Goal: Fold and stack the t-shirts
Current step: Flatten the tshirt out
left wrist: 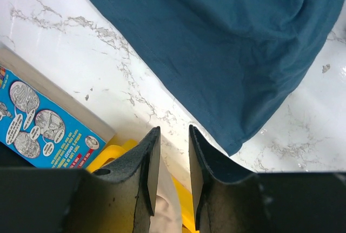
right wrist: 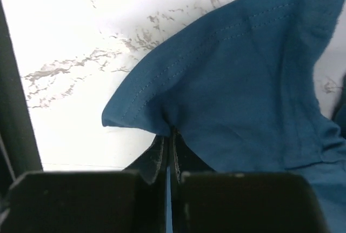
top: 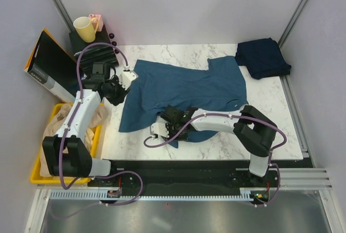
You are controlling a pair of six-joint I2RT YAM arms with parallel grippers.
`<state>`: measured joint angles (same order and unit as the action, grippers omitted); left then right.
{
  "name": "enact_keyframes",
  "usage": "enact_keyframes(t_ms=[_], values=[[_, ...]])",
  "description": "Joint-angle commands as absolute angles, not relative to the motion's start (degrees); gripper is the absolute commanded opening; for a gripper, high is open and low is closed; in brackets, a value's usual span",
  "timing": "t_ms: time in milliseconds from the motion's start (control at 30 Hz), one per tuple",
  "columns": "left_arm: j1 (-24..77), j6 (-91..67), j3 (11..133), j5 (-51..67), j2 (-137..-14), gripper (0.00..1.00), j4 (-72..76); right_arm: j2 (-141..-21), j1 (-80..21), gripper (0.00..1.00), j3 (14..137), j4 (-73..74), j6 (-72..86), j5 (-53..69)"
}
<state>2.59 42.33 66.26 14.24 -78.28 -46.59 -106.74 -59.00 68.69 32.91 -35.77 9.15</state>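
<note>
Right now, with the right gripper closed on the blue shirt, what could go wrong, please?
1. The right gripper pinches only a small fold of the steel-blue t-shirt by its hem; it may slip out when pulled.
2. The left gripper is mostly shut and holds no cloth, so a one-sided pull could bunch the shirt rather than fold it.

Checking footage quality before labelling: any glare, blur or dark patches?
Top external: even light, sharp. Left wrist: the white table glares slightly; the left claw looks soft up close. Right wrist: stitching on the steel-blue t-shirt is sharp; the right claw sits in shadow.
</note>
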Motion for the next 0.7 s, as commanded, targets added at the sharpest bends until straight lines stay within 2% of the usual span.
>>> enact_keyframes(t_ms=[0,200,433,567,667], values=[[2.29,48.06,65.84,18.71,-75.50,0.35,-49.39,-105.83,-58.62,0.00,64.51,34.53,-37.79,0.36],[2.37,59.84,61.26,25.12,-72.78,0.35,-54.22,-93.97,-54.85,0.00,66.09,50.50,-43.14,-5.18],[3.86,71.09,59.86,30.14,-74.79,0.35,-61.69,-84.39,-49.58,0.00,67.94,59.76,-47.11,-10.54],[6.94,74.43,56.62,27.17,-77.34,0.36,-61.62,-84.20,-46.76,0.00,69.96,61.26,-46.93,-12.48],[8.26,72.78,52.32,22.51,-78.66,0.36,-55.48,-84.46,-44.74,0.00,71.89,61.26,-47.20,-13.71]])
